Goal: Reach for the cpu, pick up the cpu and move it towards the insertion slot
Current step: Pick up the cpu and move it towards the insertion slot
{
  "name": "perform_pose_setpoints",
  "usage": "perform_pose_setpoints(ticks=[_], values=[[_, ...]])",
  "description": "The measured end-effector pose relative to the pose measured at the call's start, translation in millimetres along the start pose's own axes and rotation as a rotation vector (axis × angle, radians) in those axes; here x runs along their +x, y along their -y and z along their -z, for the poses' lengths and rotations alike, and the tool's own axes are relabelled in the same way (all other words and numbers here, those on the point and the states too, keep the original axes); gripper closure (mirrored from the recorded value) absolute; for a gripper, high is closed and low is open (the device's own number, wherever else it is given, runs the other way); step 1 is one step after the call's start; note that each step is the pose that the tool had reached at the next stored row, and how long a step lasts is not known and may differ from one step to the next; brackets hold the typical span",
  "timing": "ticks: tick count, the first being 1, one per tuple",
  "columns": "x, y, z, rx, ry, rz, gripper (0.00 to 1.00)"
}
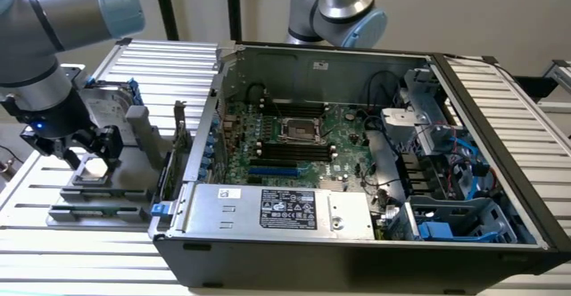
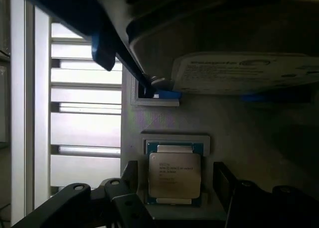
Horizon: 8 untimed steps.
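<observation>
gripper [image 1: 87,154] | fingers [image 2: 130,180] apart, gripping nothing | cpu [image 2: 174,174] between the fingers (seated in grey holder [image 2: 174,137]) | insertion slot [image 1: 299,130] well apart from fingers

exterior looks down from afar, wrist close above the cpu [image 2: 174,174] (shared).

Slatted metal table [image 1: 53,256] under the open black computer case [image 1: 357,262] and a grey parts fixture [image 1: 98,192].
</observation>
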<state>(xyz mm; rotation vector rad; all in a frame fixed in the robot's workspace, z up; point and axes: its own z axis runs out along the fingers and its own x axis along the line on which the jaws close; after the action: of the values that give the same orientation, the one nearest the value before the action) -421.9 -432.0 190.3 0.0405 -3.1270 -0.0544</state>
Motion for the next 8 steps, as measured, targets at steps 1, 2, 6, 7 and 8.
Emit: perform_pose_setpoints(ticks=[1,2,6,7,8], values=[[0.0,-0.3,-0.2,0.0005,-0.0004,0.000,0.29],[-0.1,-0.4,-0.4,0.0009,-0.0007,0.000,0.29],[0.0,-0.7,-1.0,0.0026,-0.0029,0.000,0.29],[0.0,-0.7,-1.2,0.0029,-0.0036,0.000,0.29],[0.0,-0.7,-1.4,0.0032,-0.0042,0.000,0.29]])
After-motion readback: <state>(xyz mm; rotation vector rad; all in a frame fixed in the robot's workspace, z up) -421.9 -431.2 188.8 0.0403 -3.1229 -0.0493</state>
